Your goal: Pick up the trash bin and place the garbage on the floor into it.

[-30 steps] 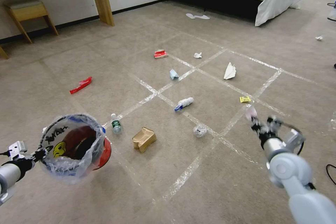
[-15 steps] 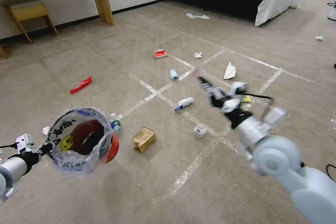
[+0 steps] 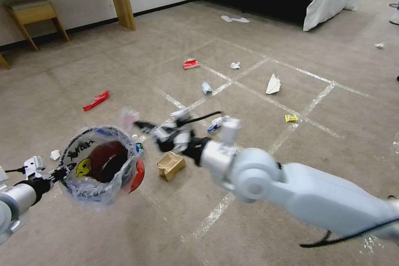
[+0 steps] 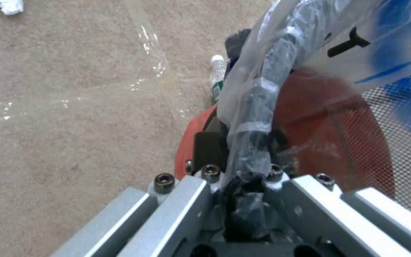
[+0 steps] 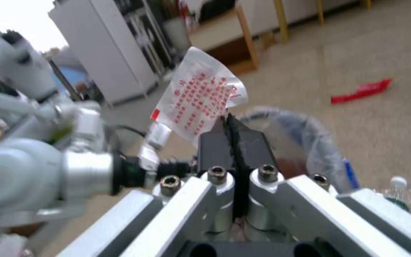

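My left claw clamps the trash bin rim, held off the floor. Right claw pinches a white wrapper just beside the bin mouth; next: centre over the opening, release.

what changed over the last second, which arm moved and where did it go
The right hand, shut on a white packet, swept from the robot's right across to just over the trash bin. The left hand kept its grip on the bin's rim and shifted it slightly rightward. The brown paper bag, red wrapper and other litter stayed put.
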Controlling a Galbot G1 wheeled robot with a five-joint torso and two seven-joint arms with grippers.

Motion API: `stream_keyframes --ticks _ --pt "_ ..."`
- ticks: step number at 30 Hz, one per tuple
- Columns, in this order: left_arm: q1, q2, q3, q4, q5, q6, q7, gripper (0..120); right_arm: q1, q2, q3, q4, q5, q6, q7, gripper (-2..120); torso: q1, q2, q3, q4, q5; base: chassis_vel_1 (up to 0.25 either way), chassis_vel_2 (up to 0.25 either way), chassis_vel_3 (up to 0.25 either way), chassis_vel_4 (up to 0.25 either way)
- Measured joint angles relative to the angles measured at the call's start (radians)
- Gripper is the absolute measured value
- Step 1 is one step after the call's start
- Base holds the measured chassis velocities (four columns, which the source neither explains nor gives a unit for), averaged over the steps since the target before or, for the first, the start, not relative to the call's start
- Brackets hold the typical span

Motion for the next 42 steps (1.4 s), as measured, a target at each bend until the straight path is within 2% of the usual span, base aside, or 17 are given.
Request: stream_keyframes --ticks 2,3,4,5,7,12,21,22,24,25,29,31,34,37,38,41,42 --pt "0.000 -0.003 -0.003 -0.003 0.000 0.000 0.000 0 0.043 0.092 -0.050 -0.079 -0.008 -0.010 0.017 0 0.000 0.000 0.000 0.0000 -0.0001 0.000 0.000 0.000 0.000" --pt "0.000 -0.003 -0.003 -0.003 0.000 0.000 0.000 0 0.043 0.092 -0.050 -0.079 -0.008 -0.010 0.017 0 0.000 0.000 0.000 0.0000 -0.0001 0.000 0.000 0.000 0.000" --pt "0.001 -0.005 -0.005 -0.005 0.000 0.000 0.000 0 0.060 0.144 -0.071 -0.116 -0.011 -0.013 0.025 0 0.000 0.000 0.000 0.0001 -0.0002 0.000 0.000 0.000 0.000" --pt "0.001 -0.005 -0.005 -0.005 0.000 0.000 0.000 0 0.060 0.144 -0.071 -0.116 -0.011 -0.013 0.025 0 0.000 0.000 0.000 0.0001 -0.0002 0.000 0.000 0.000 0.000" --pt "0.005 -0.007 -0.010 -0.008 -0.001 0.000 0.000 0 0.085 0.222 -0.106 -0.179 -0.025 -0.029 0.045 0 0.000 0.000 0.000 0.0003 -0.0002 0.000 0.000 0.000 0.000" --pt "0.006 -0.009 -0.013 -0.008 -0.001 0.000 0.003 0 0.094 0.256 -0.124 -0.219 -0.049 -0.055 0.075 0 0.000 0.000 0.000 0.0000 -0.0001 0.000 0.000 0.000 0.000" --pt "0.003 -0.010 -0.010 -0.007 -0.001 0.000 0.006 0 0.082 0.260 -0.136 -0.224 -0.078 -0.082 0.107 1 0.000 0.000 0.000 -0.0002 0.0001 0.000 0.000 0.000 0.000" --pt "0.003 -0.010 -0.010 -0.004 -0.001 0.000 0.007 0 0.077 0.264 -0.138 -0.224 -0.079 -0.084 0.116 9 0.000 0.000 0.000 -0.0002 0.0001 0.000 0.000 0.000 0.000" --pt "0.003 -0.010 -0.010 -0.004 -0.001 0.000 0.007 0 0.074 0.266 -0.140 -0.224 -0.081 -0.085 0.121 12 0.000 0.000 0.000 -0.0001 0.0001 0.000 0.000 0.000 0.000" --pt "0.002 -0.010 -0.011 -0.004 -0.001 0.000 0.008 0 0.070 0.270 -0.143 -0.225 -0.088 -0.086 0.128 20 0.000 0.000 0.000 0.0000 0.0002 0.000 0.000 0.000 0.000" --pt "0.002 -0.013 -0.011 -0.002 -0.001 0.000 0.009 0 0.068 0.271 -0.144 -0.225 -0.092 -0.089 0.132 28 0.000 0.000 0.000 -0.0001 0.0002 0.000 0.000 0.000 0.000" --pt "0.002 -0.019 -0.011 -0.001 0.000 0.000 0.010 0 0.066 0.272 -0.142 -0.224 -0.095 -0.090 0.138 42 0.000 0.000 0.000 0.0000 0.0002 0.000 0.000 0.000 0.000" --pt "0.002 -0.021 -0.011 0.000 0.000 0.000 0.010 0 0.063 0.270 -0.134 -0.218 -0.095 -0.090 0.141 48 0.000 0.000 0.000 0.0000 0.0002 0.000 0.000 0.000 0.000" --pt "0.005 -0.023 -0.016 0.003 0.003 0.000 0.011 0 0.043 0.261 -0.094 -0.194 -0.096 -0.087 0.151 65 0.000 0.000 0.000 0.0000 0.0002 0.000 0.000 0.000 0.000" --pt "0.005 -0.023 -0.016 0.003 0.003 0.000 0.011 0 0.043 0.261 -0.094 -0.194 -0.096 -0.087 0.151 65 0.000 0.000 0.000 0.0000 0.0002 0.000 0.000 0.000 0.000" --pt "0.009 -0.024 -0.022 0.005 0.004 0.000 0.011 0 0.015 0.243 -0.020 -0.167 -0.097 -0.079 0.155 80 0.000 0.000 0.000 0.0001 0.0003 0.000 0.000 0.000 0.000" --pt "0.009 -0.024 -0.022 0.005 0.004 0.000 0.011 0 0.015 0.243 -0.020 -0.167 -0.097 -0.079 0.155 80 0.000 0.000 0.000 0.0001 0.0003 0.000 0.000 0.000 0.000"
